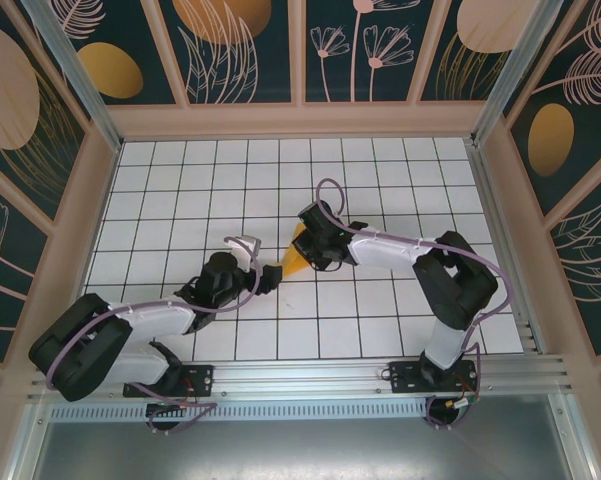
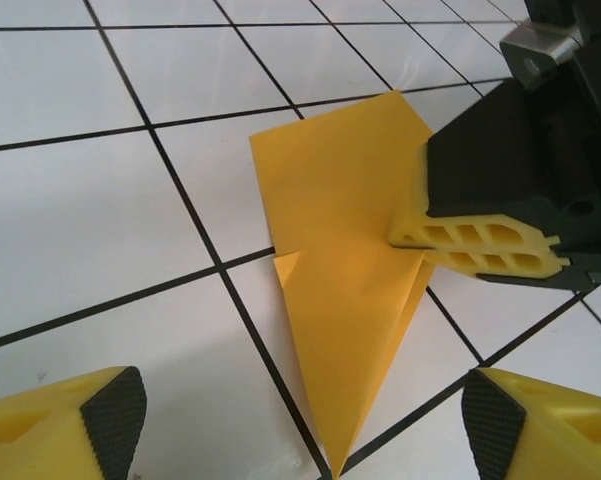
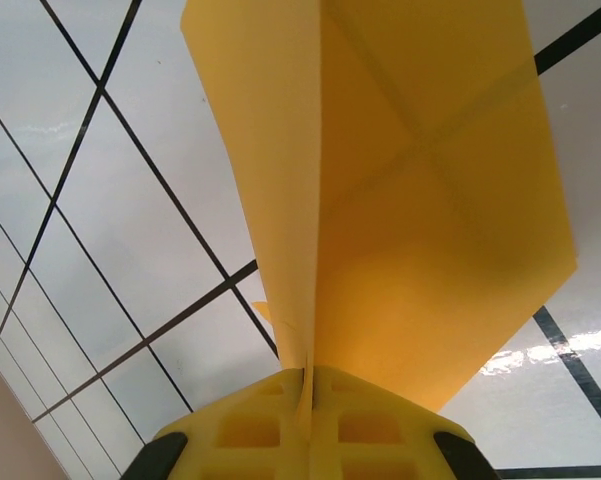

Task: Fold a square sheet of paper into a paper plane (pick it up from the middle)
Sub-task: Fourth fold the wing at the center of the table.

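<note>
Now the right gripper (image 3: 305, 425) is pressed together on one edge of the sheet of paper (image 3: 410, 200), which is already folded to a point and stands out ahead of its pads. The left gripper (image 2: 310, 435) is spread wide; the paper's tip is held above the white tiled table (image 2: 70, 230) between its fingers (image 2: 105, 420), touching neither

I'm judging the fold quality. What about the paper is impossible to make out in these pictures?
Top view: the paper is too small to read creases; the right pincer covers one side.
Left wrist view: that pincer hides one corner of the paper.
Right wrist view: the frame's top edge cuts off the paper's far end.
</note>
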